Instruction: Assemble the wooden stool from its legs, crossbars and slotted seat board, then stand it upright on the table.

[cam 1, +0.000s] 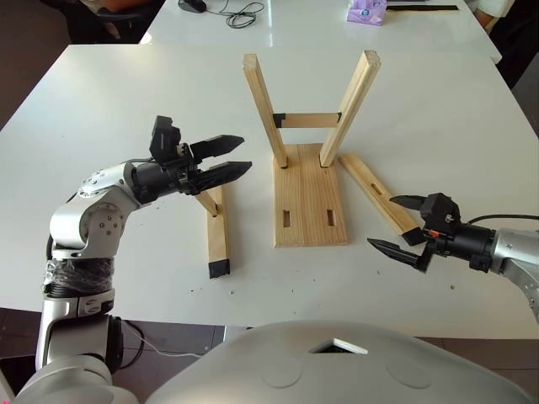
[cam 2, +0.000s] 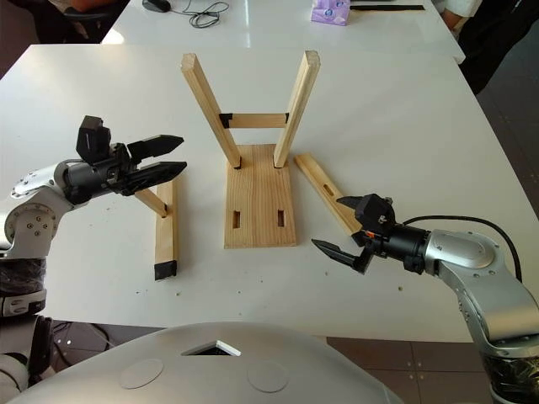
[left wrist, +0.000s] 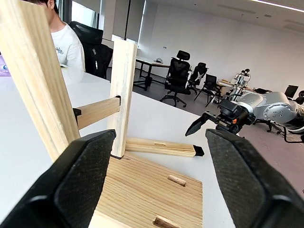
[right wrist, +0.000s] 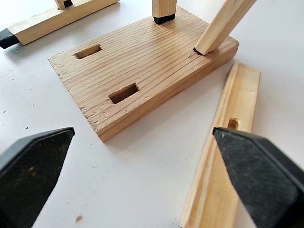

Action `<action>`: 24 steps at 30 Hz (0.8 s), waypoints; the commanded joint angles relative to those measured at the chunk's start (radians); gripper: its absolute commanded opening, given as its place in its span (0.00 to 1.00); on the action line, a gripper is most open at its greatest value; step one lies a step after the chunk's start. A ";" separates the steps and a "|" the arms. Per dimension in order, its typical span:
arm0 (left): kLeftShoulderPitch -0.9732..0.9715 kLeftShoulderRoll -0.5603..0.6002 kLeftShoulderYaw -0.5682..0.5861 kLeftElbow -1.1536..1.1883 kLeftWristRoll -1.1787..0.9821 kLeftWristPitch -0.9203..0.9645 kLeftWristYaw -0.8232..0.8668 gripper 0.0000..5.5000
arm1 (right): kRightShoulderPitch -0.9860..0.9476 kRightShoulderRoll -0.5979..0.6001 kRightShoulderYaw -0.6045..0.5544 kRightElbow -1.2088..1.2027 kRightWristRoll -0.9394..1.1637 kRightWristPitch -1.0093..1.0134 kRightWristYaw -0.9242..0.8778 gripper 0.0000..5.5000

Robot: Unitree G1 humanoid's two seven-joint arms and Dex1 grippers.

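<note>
Open office (black swivel chairs [left wrist: 179,71], white desks [cam 1: 295,25])

A: Qty check. Seat boards?
B: 1 seat board [cam 1: 309,202].
A: Legs?
B: 4 total. 2 stand in the board's far end: left upright leg [cam 1: 264,109] & right upright leg [cam 1: 349,108]. 2 lie flat: loose leg [cam 1: 376,195] just right of the board, flat leg [cam 1: 219,231] to its left.
A: Crossbars?
B: 2. Upper crossbar [cam 1: 309,120] btwn the uprights, above the board. Short crossbar [cam 2: 152,202] on the flat leg.
A: Open slots in the board?
B: 2, near end: left slot [cam 1: 287,219], right slot [cam 1: 332,217].
A: Grippers?
B: 2. Left gripper [cam 1: 246,152] left of the board, right gripper [cam 1: 381,220] to its near right.
</note>
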 commanded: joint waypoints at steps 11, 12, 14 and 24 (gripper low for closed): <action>-0.102 0.109 0.148 -0.432 -0.410 0.294 0.219 0.64 | 0.021 0.018 -0.014 -0.041 0.024 0.005 -0.046 0.98; -0.054 0.121 0.129 -0.473 -0.389 0.309 0.237 0.64 | 0.025 0.018 -0.017 -0.042 0.024 0.004 -0.047 0.98; 0.093 0.162 0.068 -0.542 -0.282 0.321 0.256 0.64 | 0.042 0.022 -0.026 -0.049 0.026 0.002 -0.052 0.98; 0.416 0.253 -0.221 -0.484 0.286 0.039 0.202 0.64 | 0.093 0.055 -0.012 -0.079 0.016 -0.001 -0.093 0.98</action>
